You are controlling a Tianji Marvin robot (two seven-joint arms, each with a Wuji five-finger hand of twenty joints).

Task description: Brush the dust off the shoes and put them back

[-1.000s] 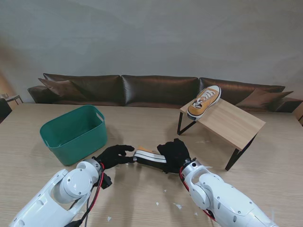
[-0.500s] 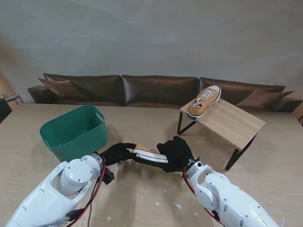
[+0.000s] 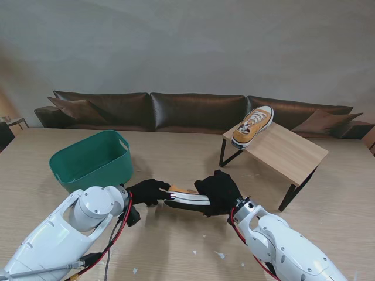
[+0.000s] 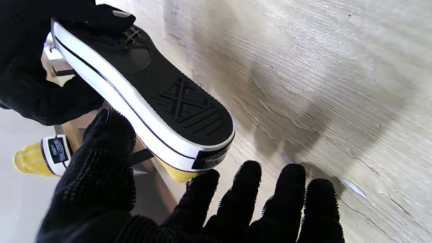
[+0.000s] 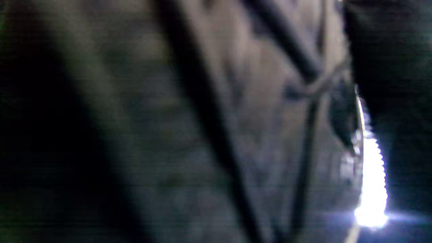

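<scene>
A yellow sneaker (image 3: pixel 188 196) with a white sidewall and black sole (image 4: pixel 158 101) is held off the table, sole turned outward, with my right hand (image 3: pixel 218 190) in a black glove shut on its front part. My left hand (image 3: pixel 147 191), in a bristly black glove, is at the heel; its thumb (image 4: pixel 108 148) rests against the sidewall and its fingers (image 4: pixel 249 189) spread just under the heel. The second yellow sneaker (image 3: pixel 252 125) lies on the small wooden table (image 3: pixel 287 153). The right wrist view is dark and blurred, filled by the held shoe.
A green plastic basket (image 3: pixel 91 164) stands on the left, close to my left arm. The small table's black legs (image 3: pixel 290 196) stand just beyond my right arm. White scraps (image 3: pixel 220 254) lie on the tabletop near me. A brown sofa (image 3: pixel 193 111) runs along the back.
My left hand has moved right, closing up to the sneaker's heel, and its arm has swung in. The right hand still holds the shoe, shifted slightly right.
</scene>
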